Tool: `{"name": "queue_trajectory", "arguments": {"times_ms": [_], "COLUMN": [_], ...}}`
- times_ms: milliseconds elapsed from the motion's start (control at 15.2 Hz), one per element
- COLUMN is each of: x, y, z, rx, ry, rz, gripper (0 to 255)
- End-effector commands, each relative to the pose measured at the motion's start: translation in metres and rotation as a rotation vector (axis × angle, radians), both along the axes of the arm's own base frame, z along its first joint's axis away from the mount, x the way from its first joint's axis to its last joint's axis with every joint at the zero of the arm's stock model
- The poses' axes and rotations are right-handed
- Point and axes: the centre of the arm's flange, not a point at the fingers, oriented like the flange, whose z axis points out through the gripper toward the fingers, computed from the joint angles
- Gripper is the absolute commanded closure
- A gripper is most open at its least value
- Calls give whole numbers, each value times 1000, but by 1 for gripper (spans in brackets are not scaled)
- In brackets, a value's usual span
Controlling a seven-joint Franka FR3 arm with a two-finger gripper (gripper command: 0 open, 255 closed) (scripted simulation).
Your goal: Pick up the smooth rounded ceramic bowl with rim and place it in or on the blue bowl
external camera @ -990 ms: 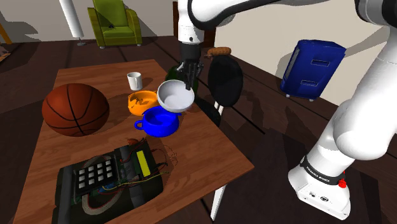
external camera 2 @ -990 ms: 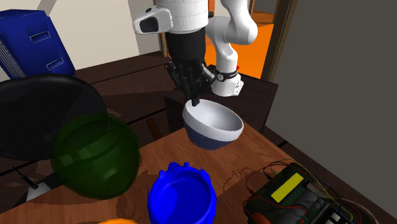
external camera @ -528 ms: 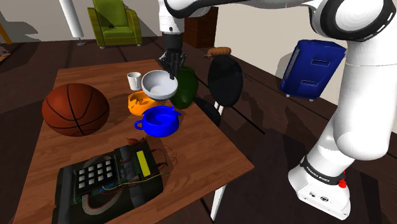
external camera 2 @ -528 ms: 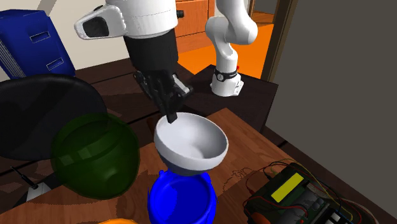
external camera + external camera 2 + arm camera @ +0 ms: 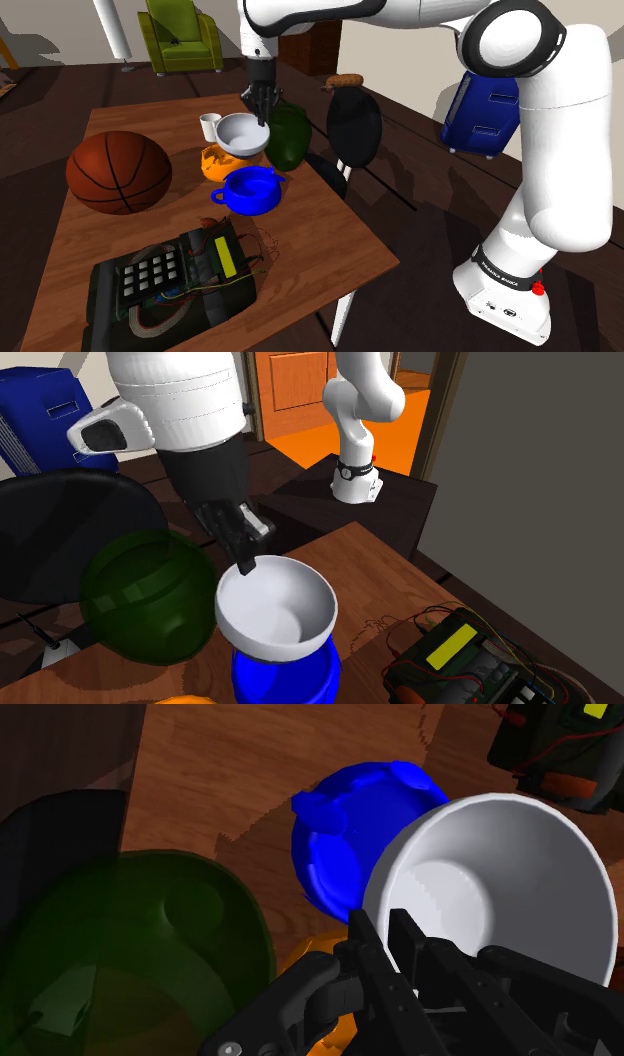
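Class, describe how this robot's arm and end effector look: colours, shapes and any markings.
The arm is glossy white, with rounded links and dark joints. A black band with white lettering rings its lowest link, with a small red spot just below. The end effector is all black, with two slim fingers.
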Motion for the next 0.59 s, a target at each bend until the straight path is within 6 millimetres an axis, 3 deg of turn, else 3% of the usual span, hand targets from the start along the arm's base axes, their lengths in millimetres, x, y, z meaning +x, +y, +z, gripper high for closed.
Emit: {"name": "queue_trajectory", "arguments": {"times_ms": [0, 528], "x": [0, 0], "y": [0, 0], "z": [-10, -52], "rx": [0, 0], "ry": [-1, -1], "rz": [0, 0], "gripper": [255, 255]}}
